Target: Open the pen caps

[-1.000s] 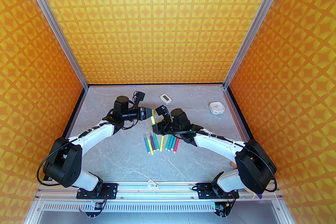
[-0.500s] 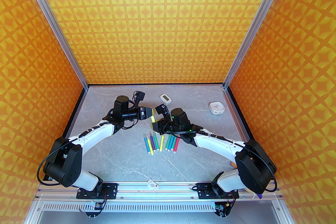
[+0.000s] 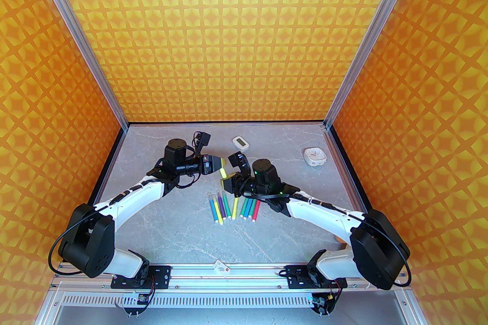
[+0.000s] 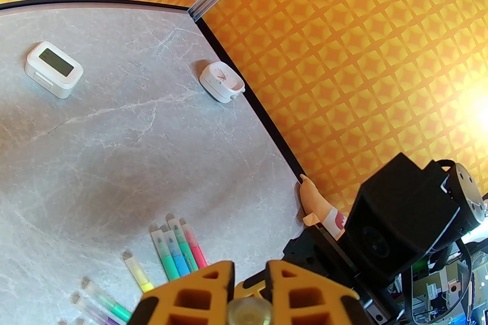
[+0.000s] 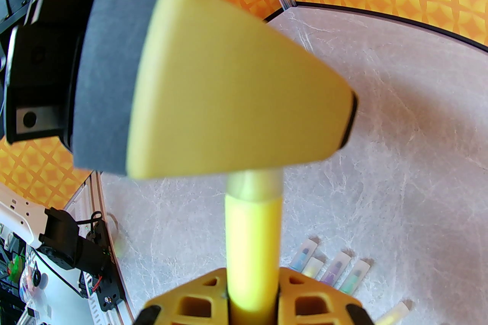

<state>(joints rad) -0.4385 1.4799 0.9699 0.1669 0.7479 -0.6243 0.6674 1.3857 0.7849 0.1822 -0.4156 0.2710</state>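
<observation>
Pens [image 3: 235, 207] lie on the table [image 3: 190, 234], timer [image 3: 240, 143] behind them, clock [image 3: 315, 156] at back right

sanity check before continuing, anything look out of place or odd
Nothing spilled or damaged. One stray: a small peach-orange object lies at the table's right edge, away from the pens; what it is, unclear.

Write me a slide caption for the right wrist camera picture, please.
The right tool grips a yellow pen while the left tool pinches its clear cap above a grey table.

digital clock [image 3: 240, 143], small analogue clock [image 3: 315, 156], marble table [image 3: 190, 232]
</observation>
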